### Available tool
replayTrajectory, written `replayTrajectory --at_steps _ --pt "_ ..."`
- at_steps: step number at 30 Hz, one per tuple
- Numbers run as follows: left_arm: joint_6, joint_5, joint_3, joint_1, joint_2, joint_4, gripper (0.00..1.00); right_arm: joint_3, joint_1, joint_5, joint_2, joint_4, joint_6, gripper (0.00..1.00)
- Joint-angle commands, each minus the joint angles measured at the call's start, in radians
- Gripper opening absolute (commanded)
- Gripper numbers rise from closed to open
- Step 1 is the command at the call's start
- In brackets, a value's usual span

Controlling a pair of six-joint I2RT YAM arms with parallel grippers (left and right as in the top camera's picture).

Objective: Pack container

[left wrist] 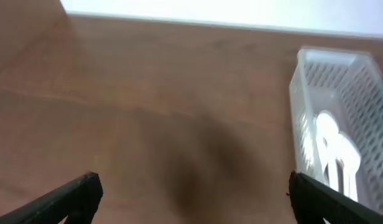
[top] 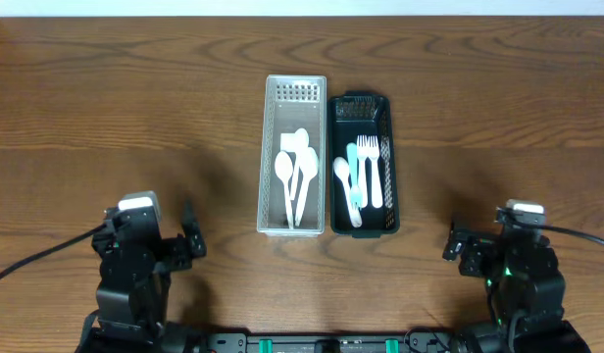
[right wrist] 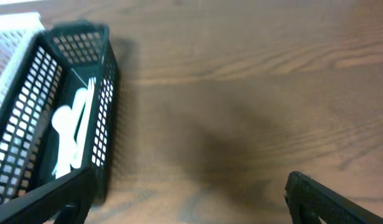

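A white slotted basket point(top: 268, 147) stands at the table's middle and holds several white spoons point(top: 295, 172). Beside it on the right stands a dark green basket point(top: 391, 147) with white forks point(top: 371, 167), a white spoon and a teal utensil point(top: 353, 162). My left gripper point(top: 192, 240) is open and empty near the front left; its wrist view shows the white basket point(left wrist: 303, 93) to the right. My right gripper point(top: 452, 243) is open and empty near the front right; its wrist view shows the green basket point(right wrist: 107, 93) to the left.
The wooden table point(top: 116, 108) stretches bare to the left and right of the baskets. A white wall edge point(left wrist: 210, 12) runs along the table's far side.
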Motion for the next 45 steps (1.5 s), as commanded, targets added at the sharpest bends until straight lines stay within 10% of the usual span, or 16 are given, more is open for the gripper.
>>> replayTrajectory --at_steps 1,23,35,45 --pt "0.013 -0.012 -0.006 -0.004 0.000 -0.056 0.98 -0.002 0.009 0.010 -0.007 0.001 0.026 0.99" --pt "0.013 -0.012 -0.006 -0.004 0.004 -0.182 0.98 -0.001 0.000 0.103 -0.017 -0.169 0.024 0.99" --pt "0.013 -0.012 -0.006 -0.004 0.004 -0.182 0.98 -0.002 -0.045 0.069 -0.348 -0.269 0.028 0.99" --pt "0.013 -0.012 -0.006 -0.004 0.004 -0.182 0.98 -0.258 -0.063 0.068 -0.355 0.478 -0.246 0.99"
